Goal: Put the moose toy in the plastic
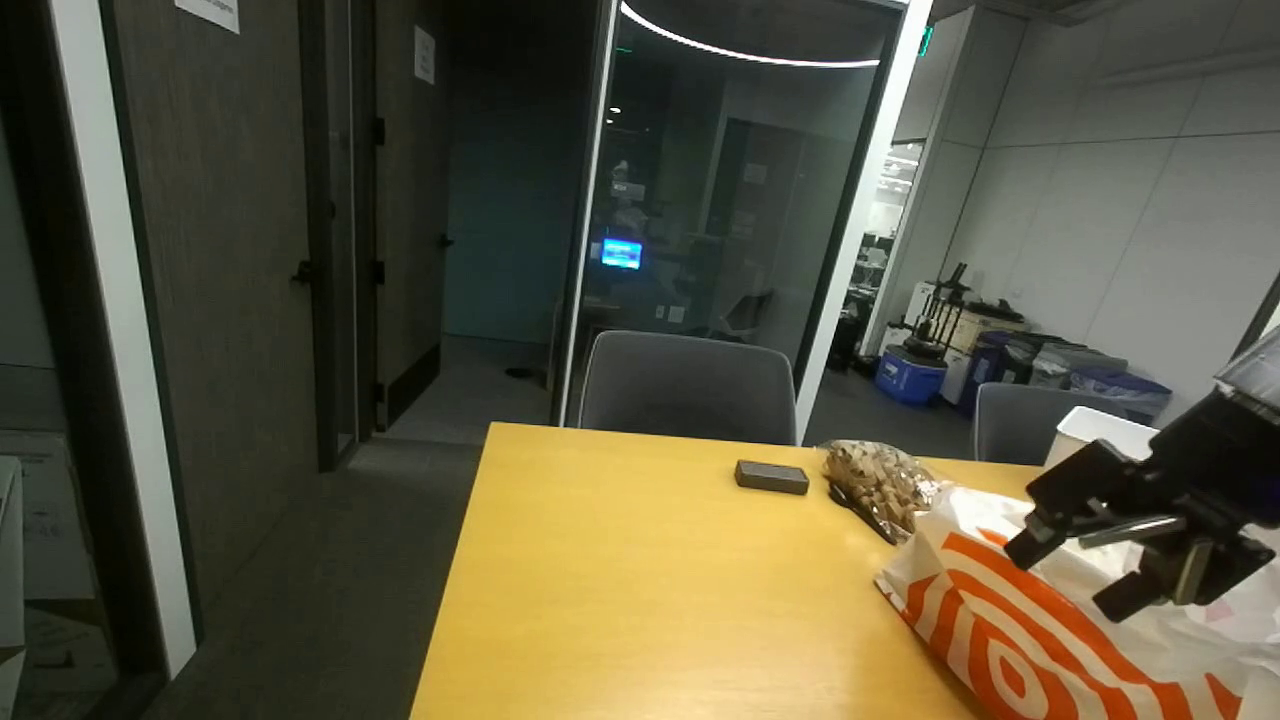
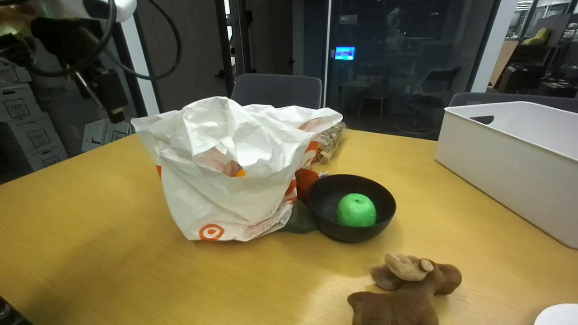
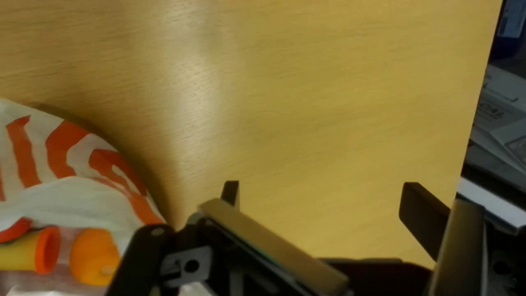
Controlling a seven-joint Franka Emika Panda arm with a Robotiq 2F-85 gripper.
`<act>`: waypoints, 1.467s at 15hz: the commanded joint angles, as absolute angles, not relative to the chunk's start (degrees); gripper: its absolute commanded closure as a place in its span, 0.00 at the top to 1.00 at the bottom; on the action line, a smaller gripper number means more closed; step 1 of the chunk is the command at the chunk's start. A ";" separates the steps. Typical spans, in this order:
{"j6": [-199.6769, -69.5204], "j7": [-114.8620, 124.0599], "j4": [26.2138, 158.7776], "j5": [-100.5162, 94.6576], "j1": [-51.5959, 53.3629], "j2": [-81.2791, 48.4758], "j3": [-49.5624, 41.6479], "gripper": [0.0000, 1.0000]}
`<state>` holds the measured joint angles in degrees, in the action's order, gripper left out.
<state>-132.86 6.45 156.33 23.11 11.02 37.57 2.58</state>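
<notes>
Can see nearest, in an exterior view, a tan-antlered brown plush moose toy (image 2: 393, 309), resting on the yellow-tan wooden table (image 2: 113, 271) and cut off by the lower border. Note at the lower right corner a white round-edged object (image 2: 560, 316), too cropped to name. Find farther in, just behind the moose toy, a round black bowl (image 2: 352, 234) holding a green apple-like fruit (image 2: 356, 210), and just beside it an orange-printed white plastic bag (image 2: 235, 203), standing with mouth gaping (much creased, most of all around the rim). Can make out between bag and bowl a rust-red rounded thing (image 2: 306, 181) and a dark grey-green cloth-like thing (image 2: 300, 219), both partly hidden. Looking down in the wrist view, see in the mouth of the bag a yellow tube-shaped object (image 3: 20, 253) with an orange end and an orange rounded object (image 3: 94, 255). See there also the black two-fingered gripper (image 3: 322, 197), released, with jaws parted wide and just tabletop showing between; raised above the table in both exterior views. Pick out at the right of an exterior view a white rectangular box (image 2: 496, 171) with a cut-out handle. Spot past the white bag a clear, shiny bag of brown chip-like bits (image 1: 880, 485) and, near it, a small dark grey oblong block (image 1: 772, 478). Beyond the table, find grey chairs (image 1: 690, 385), then a glass wall (image 1: 670, 110) showing a blue-lit screen (image 1: 621, 254), dark wood-grain doors (image 1: 215, 250) and a blue tub (image 1: 908, 380) on the floor.
</notes>
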 commanded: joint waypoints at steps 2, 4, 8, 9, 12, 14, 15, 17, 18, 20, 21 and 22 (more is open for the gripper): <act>-132.75 11.71 154.39 22.51 4.11 41.67 0.81 1.00; -132.14 13.40 153.83 21.68 0.57 44.60 -0.35 1.00; -130.80 18.14 152.47 15.15 -9.35 48.70 -1.02 1.00; -130.74 19.57 152.27 13.59 -11.65 49.34 -0.97 1.00; -131.19 23.07 152.91 8.46 -18.96 49.63 -1.09 1.00; -131.81 26.32 153.66 5.55 -23.19 48.54 -0.44 1.00; -132.06 27.81 154.17 4.15 -25.12 47.75 -0.25 1.00; -132.77 31.50 155.58 1.66 -28.56 45.80 0.46 1.00; -133.56 33.23 156.57 0.49 -30.12 44.30 0.73 1.00; -134.51 37.35 157.88 -2.07 -33.27 41.76 1.35 1.00; -133.49 39.25 157.47 -3.53 -34.81 40.76 0.96 1.00; -133.78 41.23 157.98 -4.97 -36.44 39.52 0.85 1.00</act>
<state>-132.40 35.38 158.13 -1.27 -32.04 43.05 0.04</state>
